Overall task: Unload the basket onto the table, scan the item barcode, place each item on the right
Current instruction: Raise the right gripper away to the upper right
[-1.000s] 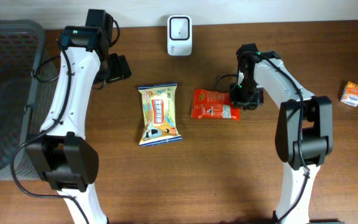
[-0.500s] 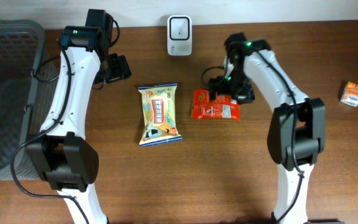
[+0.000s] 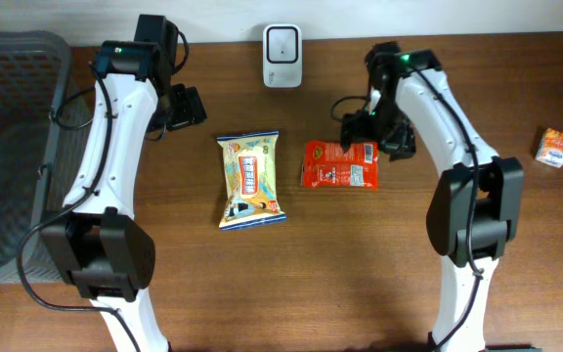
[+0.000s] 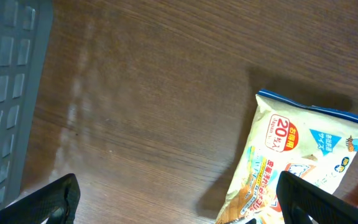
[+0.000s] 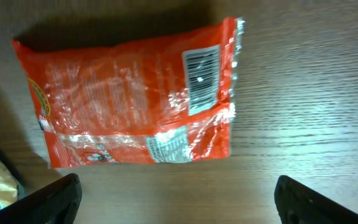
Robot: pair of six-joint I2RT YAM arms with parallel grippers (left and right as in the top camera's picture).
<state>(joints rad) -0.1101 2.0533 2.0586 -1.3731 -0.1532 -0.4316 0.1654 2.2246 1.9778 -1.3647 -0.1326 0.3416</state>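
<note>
A red snack packet (image 3: 338,164) lies flat on the brown table right of centre, and nothing holds it. In the right wrist view the red packet (image 5: 135,106) shows its barcode (image 5: 202,73) face up near its right end. My right gripper (image 3: 365,137) hovers over the packet's upper right edge. The right gripper (image 5: 179,208) is open, its fingertips (image 5: 48,199) wide apart with only bare wood between them. The white scanner (image 3: 281,44) stands at the table's back edge. My left gripper (image 3: 184,106) is open above bare table, left of a yellow snack bag (image 3: 250,178).
A dark grey basket (image 3: 8,147) fills the far left and shows as mesh (image 4: 5,93) in the left wrist view. The yellow bag (image 4: 303,162) lies partly between the left fingers' line of sight. A small orange box (image 3: 553,148) sits at the far right.
My right gripper has opened and let go of the red packet. It swung left over the packet, then back right. The packet stayed where it was. The left arm has not moved.
</note>
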